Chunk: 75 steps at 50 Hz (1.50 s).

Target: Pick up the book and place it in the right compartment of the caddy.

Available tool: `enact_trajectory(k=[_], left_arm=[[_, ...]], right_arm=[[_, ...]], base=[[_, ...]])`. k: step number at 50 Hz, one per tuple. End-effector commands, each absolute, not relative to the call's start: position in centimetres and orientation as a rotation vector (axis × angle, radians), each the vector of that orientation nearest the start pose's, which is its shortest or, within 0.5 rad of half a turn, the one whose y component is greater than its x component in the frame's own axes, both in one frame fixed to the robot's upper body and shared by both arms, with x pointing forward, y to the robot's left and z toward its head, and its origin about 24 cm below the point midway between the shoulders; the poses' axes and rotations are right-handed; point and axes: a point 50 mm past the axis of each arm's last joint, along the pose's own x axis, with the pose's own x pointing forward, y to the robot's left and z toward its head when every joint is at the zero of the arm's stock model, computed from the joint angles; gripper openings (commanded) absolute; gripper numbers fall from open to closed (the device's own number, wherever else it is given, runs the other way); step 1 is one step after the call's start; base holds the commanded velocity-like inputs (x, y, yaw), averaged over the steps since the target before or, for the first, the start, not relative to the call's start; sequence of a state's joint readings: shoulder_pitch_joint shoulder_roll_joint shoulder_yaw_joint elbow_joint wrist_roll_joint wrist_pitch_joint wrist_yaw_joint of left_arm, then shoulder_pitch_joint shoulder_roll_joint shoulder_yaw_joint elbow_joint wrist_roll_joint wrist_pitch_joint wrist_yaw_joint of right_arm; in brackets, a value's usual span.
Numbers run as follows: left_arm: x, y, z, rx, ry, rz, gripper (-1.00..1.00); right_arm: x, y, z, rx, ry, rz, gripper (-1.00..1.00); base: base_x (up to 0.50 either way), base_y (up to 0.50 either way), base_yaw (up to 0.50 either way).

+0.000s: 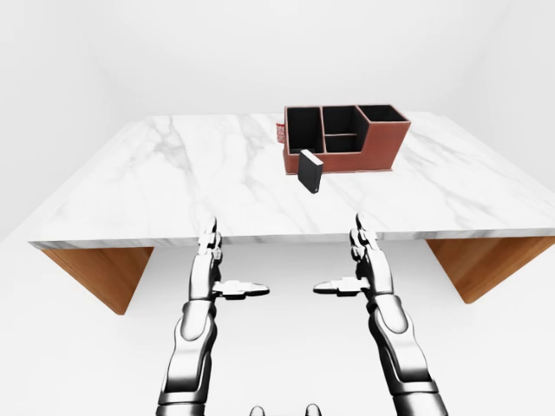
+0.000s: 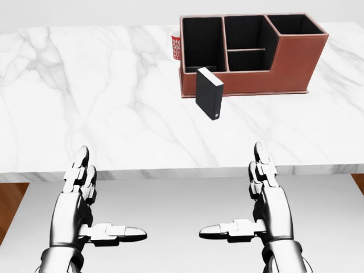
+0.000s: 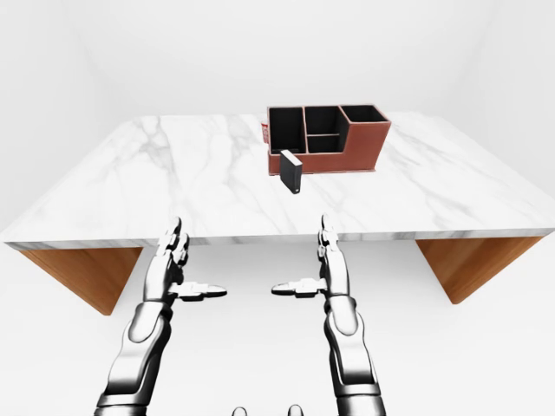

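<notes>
Head view shows the reach not yet begun — both hands, left hand [image 2: 79, 196] and right hand [image 2: 267, 196], hover open-fingered and empty short of the tabletop [image 2: 102, 102]. The black book [image 2: 209, 94] stands upright just beside the caddy [image 2: 284, 65]; next, the right hand must reach over the tabletop edge to grasp it.

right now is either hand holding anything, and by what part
Nothing is held. The left hand and right hand are both open, short of the table edge; the book stands untouched by the caddy.

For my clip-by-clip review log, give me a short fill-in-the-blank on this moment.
1. The black book stands ___ on the white marble table.
2. The reddish-brown leather caddy holds ___ objects.
3. Left hand and right hand are both ___.

Missing words: upright; no; open
</notes>
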<state>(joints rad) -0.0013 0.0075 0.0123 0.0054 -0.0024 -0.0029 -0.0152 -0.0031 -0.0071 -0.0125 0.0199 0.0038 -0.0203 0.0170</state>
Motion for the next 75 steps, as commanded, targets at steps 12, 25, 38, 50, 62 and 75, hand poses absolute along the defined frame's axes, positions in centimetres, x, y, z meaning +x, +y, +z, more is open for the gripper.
enact_trajectory(k=[12,25,38,50,62,75], left_arm=[[25.35,15.75,4.04,0.025,0.001,-0.012,1.0],[25.32,15.81,4.09,0.035,-0.004,-0.012,1.0],[25.34,15.68,3.89,0.044,-0.001,-0.015,1.0],[25.41,15.68,3.72,0.05,0.0,-0.012,1.0],[25.46,15.67,3.62,0.052,0.004,-0.012,1.0],[25.45,15.59,3.45,0.055,0.006,-0.014,1.0]], right_arm=[[25.28,-15.36,3.37,-0.019,-0.008,0.044,1.0],[25.14,-15.33,3.57,-0.019,-0.018,0.045,1.0],[25.03,-15.21,3.45,-0.009,-0.008,0.053,1.0],[25.03,-15.11,3.36,-0.01,-0.007,0.058,1.0],[25.0,-14.94,3.3,-0.016,-0.004,0.065,1.0],[25.0,-14.97,3.17,-0.015,-0.005,0.067,1.0]], base=[[0.0,0.0,0.0],[0.0,0.0,0.0],[0.0,0.0,0.0],[0.0,0.0,0.0],[0.0,-0.12,0.0],[0.0,-0.35,0.0]])
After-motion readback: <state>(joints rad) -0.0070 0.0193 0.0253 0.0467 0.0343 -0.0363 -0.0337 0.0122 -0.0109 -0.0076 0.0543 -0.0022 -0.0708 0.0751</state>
